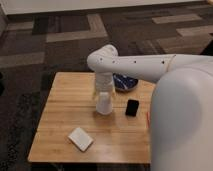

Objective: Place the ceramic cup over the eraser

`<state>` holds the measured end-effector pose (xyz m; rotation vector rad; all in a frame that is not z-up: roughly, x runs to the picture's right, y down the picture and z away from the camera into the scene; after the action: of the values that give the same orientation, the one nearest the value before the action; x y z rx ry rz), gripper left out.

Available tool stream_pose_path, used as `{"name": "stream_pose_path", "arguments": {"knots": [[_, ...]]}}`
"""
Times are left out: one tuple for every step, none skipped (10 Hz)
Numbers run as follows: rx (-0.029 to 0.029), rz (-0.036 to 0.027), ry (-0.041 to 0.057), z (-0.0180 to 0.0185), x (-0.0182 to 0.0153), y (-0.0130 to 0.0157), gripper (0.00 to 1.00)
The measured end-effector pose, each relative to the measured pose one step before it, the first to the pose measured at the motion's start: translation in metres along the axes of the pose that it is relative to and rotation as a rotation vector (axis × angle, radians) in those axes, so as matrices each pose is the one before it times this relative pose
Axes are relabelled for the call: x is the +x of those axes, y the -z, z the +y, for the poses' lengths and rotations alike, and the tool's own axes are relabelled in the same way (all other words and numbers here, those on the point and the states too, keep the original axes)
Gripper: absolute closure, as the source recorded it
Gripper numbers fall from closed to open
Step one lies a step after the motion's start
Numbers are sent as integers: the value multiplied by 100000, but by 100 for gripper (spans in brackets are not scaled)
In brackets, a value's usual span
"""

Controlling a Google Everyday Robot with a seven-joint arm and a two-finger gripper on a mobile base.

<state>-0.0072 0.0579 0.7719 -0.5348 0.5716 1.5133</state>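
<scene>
The robot's white rounded body fills the near right and hides that edge of the pale wooden surface. One flat white square pad lies nearest. Only a sliver of one orange stick shows beside the body. Mid-surface, one small white ceramic cup stands, with one black rounded rectangular eraser near it to the right, apart. The gripper sits right over the cup, fingers spread wide about its top; whether they touch it is hard to make out. Behind, the arm partly covers one dark blue bowl. Patterned carpet lies beyond.
</scene>
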Motion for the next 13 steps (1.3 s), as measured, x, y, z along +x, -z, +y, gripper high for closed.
{"name": "stream_pose_path", "arguments": {"knots": [[643,324,-353,-125,-27,-185,35],[442,73,-193,-51,-59,-117,35],[142,90,-84,-5,-4,-48,35],[613,201,-428,-107,-49,-183,35],[520,-97,-263,-39,-37,-114,43],[479,-168,-68,13,-19,-60,55],[319,-154,38,87,-6,-22,65],[229,-260,-158,76,12,70,77],[156,-308,-482,-72,-12,112,87],[41,-411,-541,-29,20,258,97],[-320,-884,-101,108,-42,525,100],[-538,-1153,-185,94,-24,786,100],[-427,-1332,-440,64,-26,970,100]]}}
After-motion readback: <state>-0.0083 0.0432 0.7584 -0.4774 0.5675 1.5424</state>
